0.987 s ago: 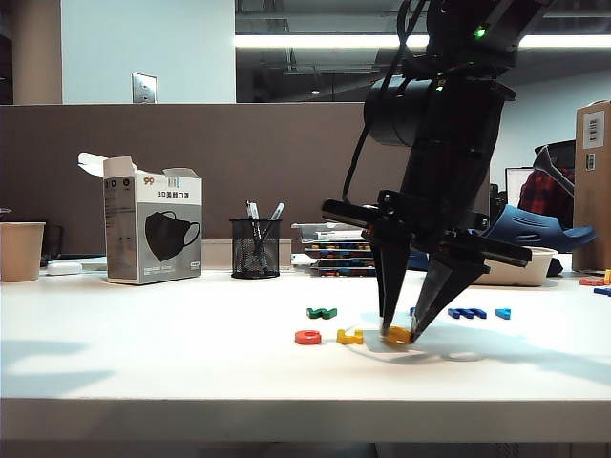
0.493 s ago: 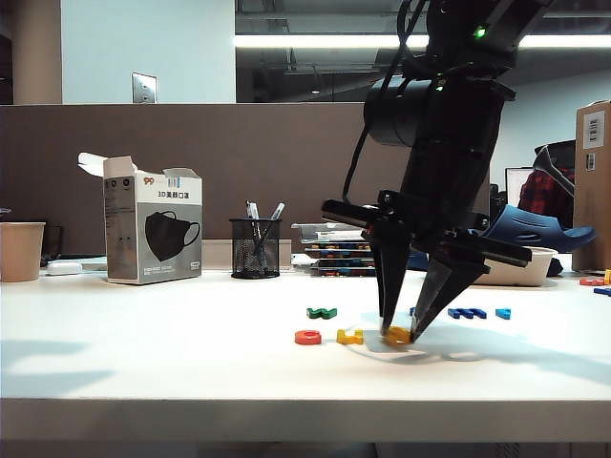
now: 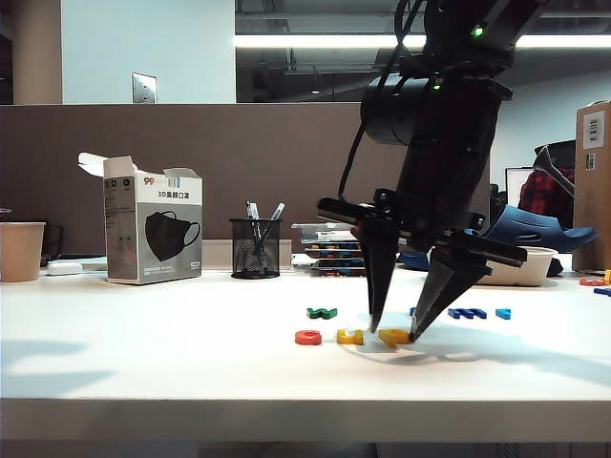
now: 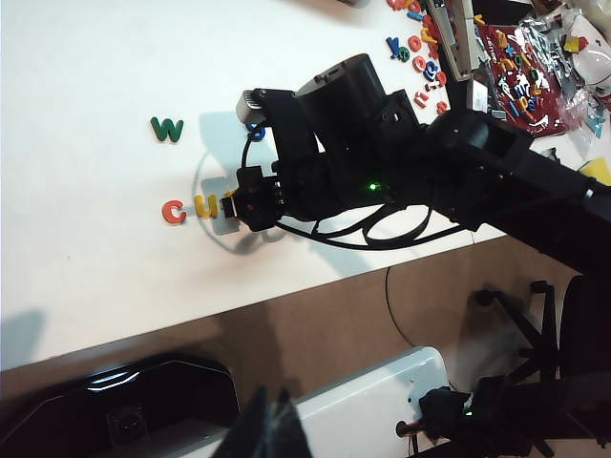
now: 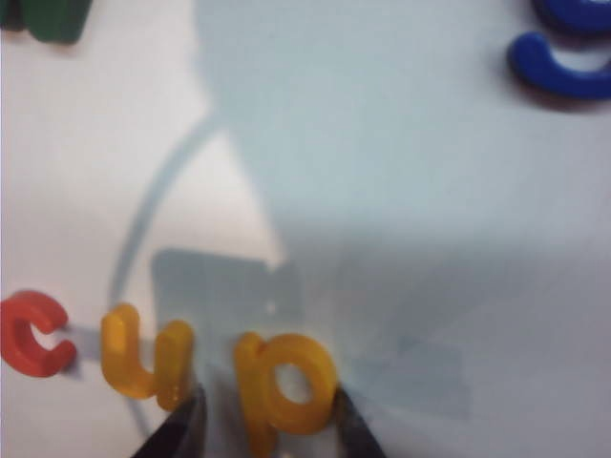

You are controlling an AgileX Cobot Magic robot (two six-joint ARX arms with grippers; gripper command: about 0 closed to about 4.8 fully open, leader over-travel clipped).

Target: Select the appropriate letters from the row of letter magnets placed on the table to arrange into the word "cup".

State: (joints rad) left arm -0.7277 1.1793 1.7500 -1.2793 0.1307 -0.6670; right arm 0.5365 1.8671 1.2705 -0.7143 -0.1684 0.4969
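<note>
Release of yellow "p" (image 5: 282, 386) beside yellow "u" (image 5: 146, 363): right gripper (image 5: 267, 425) parted, straddling "p"; lift straight, avoiding nudges. Left gripper unseen.

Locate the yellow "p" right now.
In the exterior view the "p" lies on the table right of centre, just right of the "u", between the open right gripper's fingertips.

Glossy translucent plastic yellow "p" (image 5: 283, 385), yellow "u" (image 5: 146, 362) and red "c" (image 5: 34, 333) lie on the table (image 3: 143, 353), smooth matt white, near a black wire-mesh metal pen cup (image 3: 255, 247).
</note>
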